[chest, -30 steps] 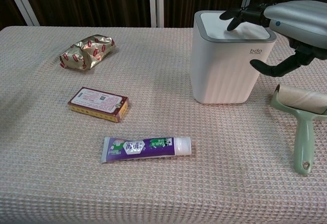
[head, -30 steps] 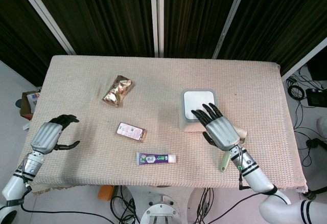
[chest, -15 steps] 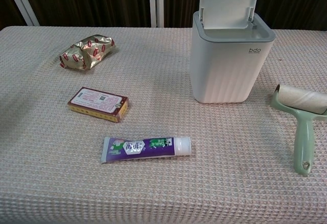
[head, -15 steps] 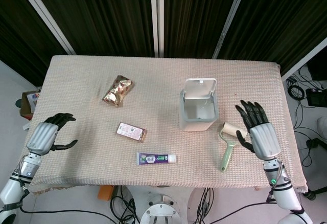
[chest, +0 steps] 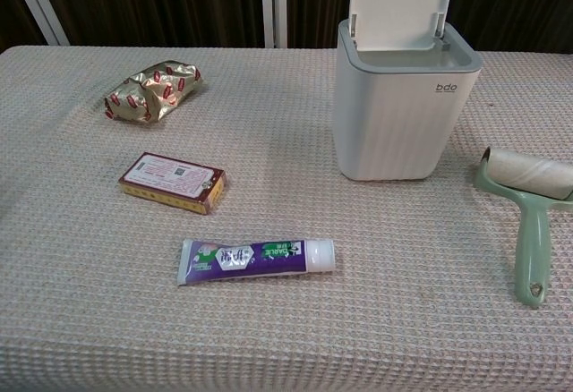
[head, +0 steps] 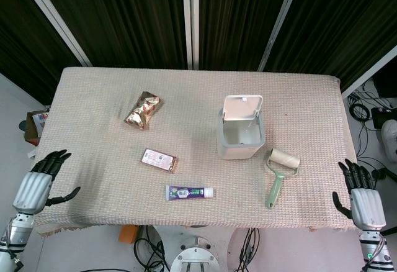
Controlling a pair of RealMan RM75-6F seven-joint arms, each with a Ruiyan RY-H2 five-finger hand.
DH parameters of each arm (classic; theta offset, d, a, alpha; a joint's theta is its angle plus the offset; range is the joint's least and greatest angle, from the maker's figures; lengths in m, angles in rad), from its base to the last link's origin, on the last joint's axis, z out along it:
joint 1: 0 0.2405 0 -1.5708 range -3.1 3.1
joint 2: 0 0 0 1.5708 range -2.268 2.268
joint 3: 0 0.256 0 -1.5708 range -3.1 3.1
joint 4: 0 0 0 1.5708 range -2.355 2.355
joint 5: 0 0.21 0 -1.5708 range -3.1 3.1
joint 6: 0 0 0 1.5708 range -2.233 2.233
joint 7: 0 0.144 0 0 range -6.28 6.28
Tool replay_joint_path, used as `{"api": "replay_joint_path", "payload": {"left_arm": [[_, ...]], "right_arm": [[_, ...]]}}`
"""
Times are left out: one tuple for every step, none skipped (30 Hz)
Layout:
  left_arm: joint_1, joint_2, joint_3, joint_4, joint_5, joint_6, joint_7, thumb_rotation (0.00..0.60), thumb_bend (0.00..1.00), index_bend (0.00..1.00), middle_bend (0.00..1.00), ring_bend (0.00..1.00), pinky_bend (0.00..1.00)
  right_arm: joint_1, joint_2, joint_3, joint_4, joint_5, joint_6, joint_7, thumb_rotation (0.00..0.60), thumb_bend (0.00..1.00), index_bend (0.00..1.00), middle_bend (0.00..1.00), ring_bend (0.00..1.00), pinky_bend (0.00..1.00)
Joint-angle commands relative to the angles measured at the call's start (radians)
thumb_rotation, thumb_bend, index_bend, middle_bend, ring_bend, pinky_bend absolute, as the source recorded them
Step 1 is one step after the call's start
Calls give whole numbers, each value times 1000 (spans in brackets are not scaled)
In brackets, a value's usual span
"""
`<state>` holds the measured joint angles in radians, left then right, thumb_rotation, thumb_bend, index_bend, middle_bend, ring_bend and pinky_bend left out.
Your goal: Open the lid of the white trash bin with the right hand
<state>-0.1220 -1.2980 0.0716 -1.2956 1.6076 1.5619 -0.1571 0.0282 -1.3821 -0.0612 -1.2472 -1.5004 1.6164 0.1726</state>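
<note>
Dark curtains hang behind a table (head: 310,98) covered with a beige waffle-textured cloth, seen from above in the head view and from the front in the chest view. On the right half of the table, about midway between the far and near edges, stands the white trash bin (head: 240,139) (chest: 406,110), with the letters "bdo" on its front. Its lid (head: 242,108) (chest: 402,4) is open and stands upright at the far side of the bin, so the grey inside is visible from above. Just to the right of the bin, closer to the near edge, lies a green lint roller (head: 278,175) (chest: 532,208), its paper roll pointing away and its handle pointing to the near edge; it does not touch the bin. To the left of the bin, near the near edge, lies a purple toothpaste tube (head: 190,192) (chest: 256,259), and a little farther left and back a small flat box (head: 159,159) (chest: 172,181). A shiny gold and red snack packet (head: 142,109) (chest: 152,91) lies more toward the far left. The right hand (head: 363,191) is off the table beyond its near right corner, released, fingers spread, grasping nothing. The left hand (head: 38,184) is beyond the near left corner, also released with fingers apart. Neither hand shows in the chest view.
</note>
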Motion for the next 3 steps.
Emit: {"api": "replay_joint_path", "payload": {"left_arm": [[13, 11, 4, -15, 11, 15, 32, 285, 208, 111, 76, 81, 230], [16, 13, 4, -22, 17, 23, 34, 284, 208, 112, 76, 79, 228], [18, 14, 3, -26, 20, 27, 34, 283, 207, 112, 77, 79, 226]], "right_arm": [[-11, -6, 9, 13, 2, 6, 5, 600, 327, 0, 0, 0, 0], [-15, -9, 11, 18, 1, 5, 10, 600, 326, 0, 0, 0, 0], [-17, -10, 12, 21, 0, 3, 13, 600, 327, 0, 0, 0, 0]]}}
